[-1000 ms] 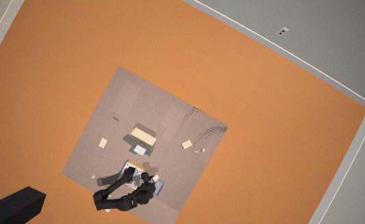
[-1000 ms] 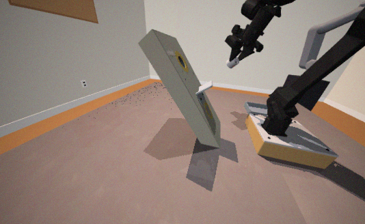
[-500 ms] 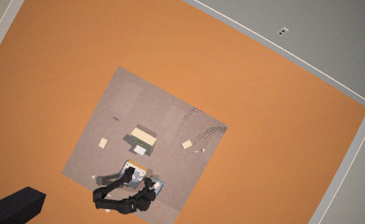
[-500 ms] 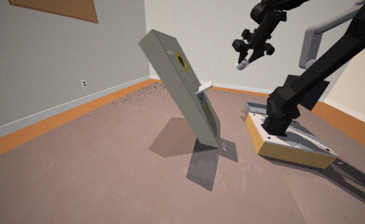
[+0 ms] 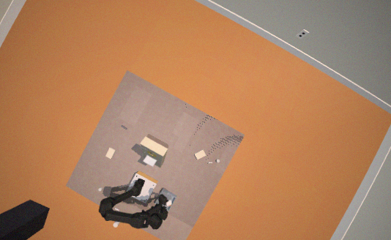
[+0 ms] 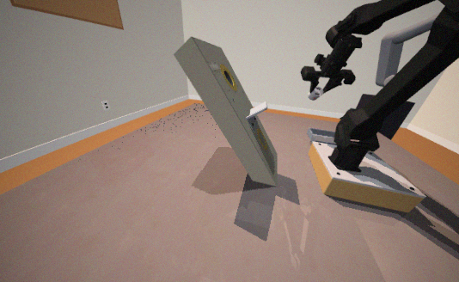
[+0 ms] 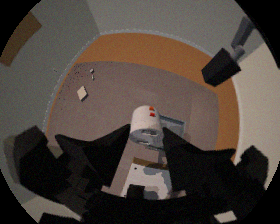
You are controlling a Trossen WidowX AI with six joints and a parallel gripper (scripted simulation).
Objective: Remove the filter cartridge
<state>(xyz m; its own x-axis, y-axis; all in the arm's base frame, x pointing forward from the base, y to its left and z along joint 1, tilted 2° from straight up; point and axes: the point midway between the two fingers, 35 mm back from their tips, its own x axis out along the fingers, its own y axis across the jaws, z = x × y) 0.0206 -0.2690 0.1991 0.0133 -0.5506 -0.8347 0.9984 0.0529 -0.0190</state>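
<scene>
My gripper (image 6: 320,88) (image 5: 164,200) (image 7: 145,128) is shut on the white round filter cartridge (image 6: 314,94) (image 7: 144,124), which sticks out past the fingertips. It hangs in the air, well away from the leaning grey service panel (image 6: 224,116) (image 5: 154,146). The panel's round socket (image 6: 228,77), ringed in yellow, is empty. In the overhead view the gripper is above the small grey tray (image 5: 172,194) (image 6: 321,135), which lies on the floor just beside the arm's base. The cartridge is clear of the tray floor.
The arm's orange-sided base plate (image 6: 366,185) (image 5: 146,178) sits next to the tray. A small white flap (image 6: 256,110) juts from the panel face. Two tan blocks (image 5: 110,153) (image 5: 200,154) lie on the mat. A dark box (image 5: 15,219) stands at the lower left.
</scene>
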